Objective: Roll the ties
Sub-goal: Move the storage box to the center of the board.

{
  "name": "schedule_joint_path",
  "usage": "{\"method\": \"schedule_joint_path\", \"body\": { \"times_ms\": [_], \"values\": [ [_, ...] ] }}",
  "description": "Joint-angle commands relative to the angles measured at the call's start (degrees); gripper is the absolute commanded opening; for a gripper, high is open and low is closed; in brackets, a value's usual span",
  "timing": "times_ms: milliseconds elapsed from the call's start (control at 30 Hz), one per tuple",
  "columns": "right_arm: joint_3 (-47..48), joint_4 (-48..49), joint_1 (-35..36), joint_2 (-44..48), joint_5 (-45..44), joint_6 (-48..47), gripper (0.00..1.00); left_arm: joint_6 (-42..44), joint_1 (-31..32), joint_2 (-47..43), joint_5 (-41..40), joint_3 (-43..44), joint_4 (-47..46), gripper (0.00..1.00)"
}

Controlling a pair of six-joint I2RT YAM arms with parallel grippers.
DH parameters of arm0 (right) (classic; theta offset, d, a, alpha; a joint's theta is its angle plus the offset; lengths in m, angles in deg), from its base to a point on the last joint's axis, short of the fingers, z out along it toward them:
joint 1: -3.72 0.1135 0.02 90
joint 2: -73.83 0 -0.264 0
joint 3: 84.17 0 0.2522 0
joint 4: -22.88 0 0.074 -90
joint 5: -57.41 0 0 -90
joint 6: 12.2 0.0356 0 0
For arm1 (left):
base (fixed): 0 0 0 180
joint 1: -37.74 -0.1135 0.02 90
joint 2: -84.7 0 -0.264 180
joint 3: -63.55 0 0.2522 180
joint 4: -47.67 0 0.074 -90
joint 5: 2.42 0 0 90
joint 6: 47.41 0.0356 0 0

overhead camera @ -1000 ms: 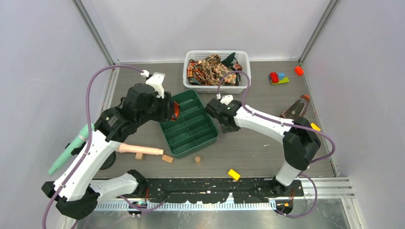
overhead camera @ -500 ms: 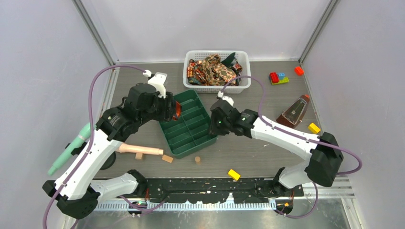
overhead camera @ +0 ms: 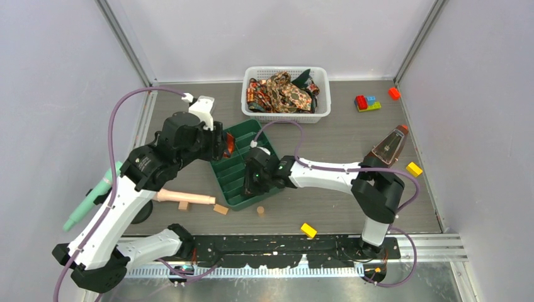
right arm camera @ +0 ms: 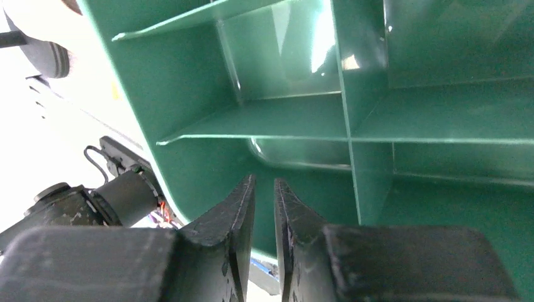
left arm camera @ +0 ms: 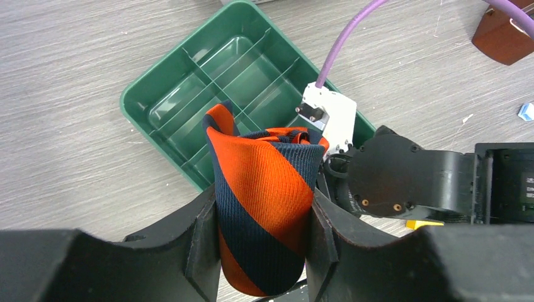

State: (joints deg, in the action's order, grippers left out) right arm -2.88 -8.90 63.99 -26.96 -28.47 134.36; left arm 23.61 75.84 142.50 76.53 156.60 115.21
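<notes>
Left claw [left arm camera: 261,242] grips rolled orange-striped tie [left arm camera: 261,182] at green tray [left arm camera: 170,107] edge. Right claw [right arm camera: 264,189] nearly closed, narrow slit, tips over tray.

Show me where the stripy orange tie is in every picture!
Top external: the stripy tie is a small orange patch at the left claw, by the green tray's left edge.
Left wrist: bottom middle, rolled up and pinched in the claw.
Right wrist: not in it.
Shared landmark: the green tray, seen in all three.
</notes>
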Motion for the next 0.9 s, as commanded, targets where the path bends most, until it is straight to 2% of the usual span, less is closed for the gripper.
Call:
{"method": "schedule_joint_path", "body": {
  "times_ms": [0,167,300,400,567,767,867],
  "values": [
    [4.76,-3.76,-0.06,-2.53,-5.74,-1.64,0.24,1.26,-0.24,-0.94,-1.42,0.74,-1.0,0.35],
    [12.03,-19.3,-0.32,-6.68,-17.21,-8.73,0.23,1.58,-0.3,-0.27,-1.34,0.61,-1.29,0.35],
    [15.86,-32.86,-0.48,-9.76,-31.87,-12.85,0.23,1.51,-0.26,-0.12,-1.35,-0.11,-2.02,0.35],
    [14.51,-33.94,-1.95,-9.12,-38.68,-17.52,0.23,1.45,-0.3,0.27,-1.3,-0.51,-2.24,0.35],
    [11.83,-31.82,-4.85,-6.39,-42.25,-26.18,0.24,1.4,-0.26,0.58,-0.95,-0.86,-2.99,0.35],
    [8.53,-29.26,-10.09,-2.97,-42.91,-33.45,0.25,1.23,-0.27,1.79,0.4,-1.36,-4.37,0.35],
    [7.88,-28.0,-11.06,1.09,-39.05,-35.54,0.25,1.31,-0.27,3.2,1.59,-1.59,-5.64,0.35]
  ]
}}
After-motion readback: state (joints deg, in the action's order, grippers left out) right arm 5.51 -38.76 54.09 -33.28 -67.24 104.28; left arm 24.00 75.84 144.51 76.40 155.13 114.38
